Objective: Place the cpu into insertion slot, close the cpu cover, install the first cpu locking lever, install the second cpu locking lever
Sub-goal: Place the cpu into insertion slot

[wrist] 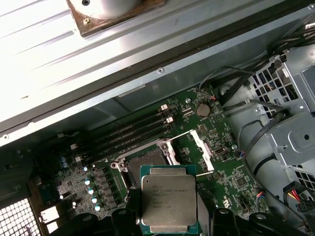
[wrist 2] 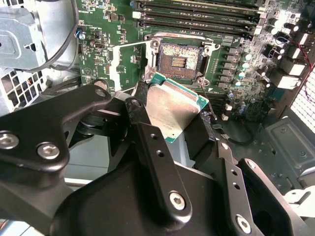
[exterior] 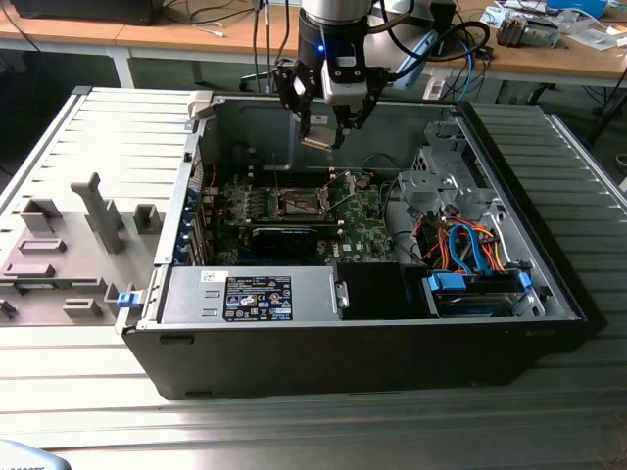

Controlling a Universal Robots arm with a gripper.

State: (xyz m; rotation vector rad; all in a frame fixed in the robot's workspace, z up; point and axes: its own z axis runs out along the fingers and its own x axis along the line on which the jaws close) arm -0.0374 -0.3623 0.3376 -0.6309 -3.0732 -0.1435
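My gripper (exterior: 328, 132) hangs above the open computer case, shut on the cpu (exterior: 317, 138). The cpu (wrist 2: 172, 108) is a flat square chip with a silvery top and a green edge, pinched between black fingers (wrist 2: 147, 142). It hovers a little above and to one side of the insertion slot (wrist 2: 179, 61), a square socket with a dark pinned centre on the green board. The cpu cover (wrist 2: 129, 64), a thin silvery frame, stands swung open beside the slot. In the first wrist view the cpu (wrist: 169, 205) partly hides the insertion slot (wrist: 145, 161), and the cpu cover (wrist: 199, 147) is raised.
Narrow memory slots (wrist: 128, 135) run next to the socket. A long black card (exterior: 284, 236) lies in front of it. A labelled power supply (exterior: 257, 297), a metal drive cage (exterior: 446, 186) and orange and blue cables (exterior: 470, 250) crowd the case. A grey fixture tray (exterior: 69, 245) sits at the exterior view's left.
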